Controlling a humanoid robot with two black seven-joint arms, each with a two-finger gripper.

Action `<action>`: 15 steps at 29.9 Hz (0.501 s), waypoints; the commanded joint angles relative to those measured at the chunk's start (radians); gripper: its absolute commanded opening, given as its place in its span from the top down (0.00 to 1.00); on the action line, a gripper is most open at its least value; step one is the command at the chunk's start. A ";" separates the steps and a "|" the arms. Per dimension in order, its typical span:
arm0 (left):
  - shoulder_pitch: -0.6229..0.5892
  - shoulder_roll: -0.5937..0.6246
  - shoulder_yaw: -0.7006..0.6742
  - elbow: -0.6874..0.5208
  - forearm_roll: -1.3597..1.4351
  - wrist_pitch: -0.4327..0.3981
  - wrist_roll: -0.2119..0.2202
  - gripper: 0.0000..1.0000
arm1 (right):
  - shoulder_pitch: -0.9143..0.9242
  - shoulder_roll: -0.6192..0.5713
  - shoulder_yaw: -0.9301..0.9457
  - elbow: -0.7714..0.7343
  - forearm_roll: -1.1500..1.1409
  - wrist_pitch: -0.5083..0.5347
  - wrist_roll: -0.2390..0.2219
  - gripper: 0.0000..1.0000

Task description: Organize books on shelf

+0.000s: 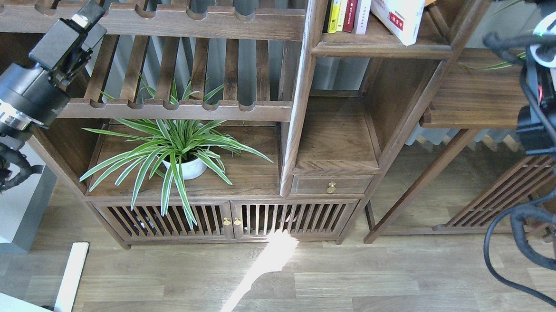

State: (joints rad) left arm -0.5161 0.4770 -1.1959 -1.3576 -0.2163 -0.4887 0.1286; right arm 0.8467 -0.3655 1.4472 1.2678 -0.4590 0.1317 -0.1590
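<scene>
Four upright books: a yellow book (333,10), a thin cream book (343,9), a dark red book (351,9) and a thin white book (363,11) stand spine-out at the top centre of the frame.
Leaning book: the thick white book with a red label (399,12) tilts left against them, its lower corner past the plank's front edge.
Shelf: the narrow dark-brown compartment (383,48) at the top, right of centre, holds all five.
Handling: paperbacks, likely light and stiff across the closed block but floppy at the covers; the thick one probably heaviest and apt to tip.
Where to grip: I'd pinch the thick one across spine and fore-edge, near its lower free corner.
Left gripper (86,20): upper left, before the slatted rack (171,22), holding nothing; fingers too dark to tell their spread.
Right gripper: out of frame at upper right; only the arm shows.
</scene>
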 commanded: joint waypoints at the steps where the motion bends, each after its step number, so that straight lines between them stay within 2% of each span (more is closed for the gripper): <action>1: -0.057 -0.027 0.006 0.000 0.000 0.000 0.002 0.02 | -0.089 0.008 0.065 0.007 -0.001 0.225 -0.007 0.01; 5: -0.149 -0.087 0.007 -0.001 0.006 0.000 0.003 0.02 | -0.132 0.010 0.143 0.022 0.000 0.357 -0.007 0.01; 10: -0.217 -0.165 0.009 -0.011 0.032 0.000 0.003 0.02 | -0.216 0.014 0.237 0.030 0.000 0.357 -0.008 0.01; 15: -0.225 -0.245 0.016 -0.017 0.095 0.000 0.006 0.02 | -0.359 0.036 0.320 0.041 0.014 0.357 -0.010 0.01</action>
State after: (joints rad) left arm -0.7376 0.2756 -1.1848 -1.3710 -0.1553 -0.4887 0.1328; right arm 0.5613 -0.3483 1.7231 1.3017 -0.4560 0.4883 -0.1672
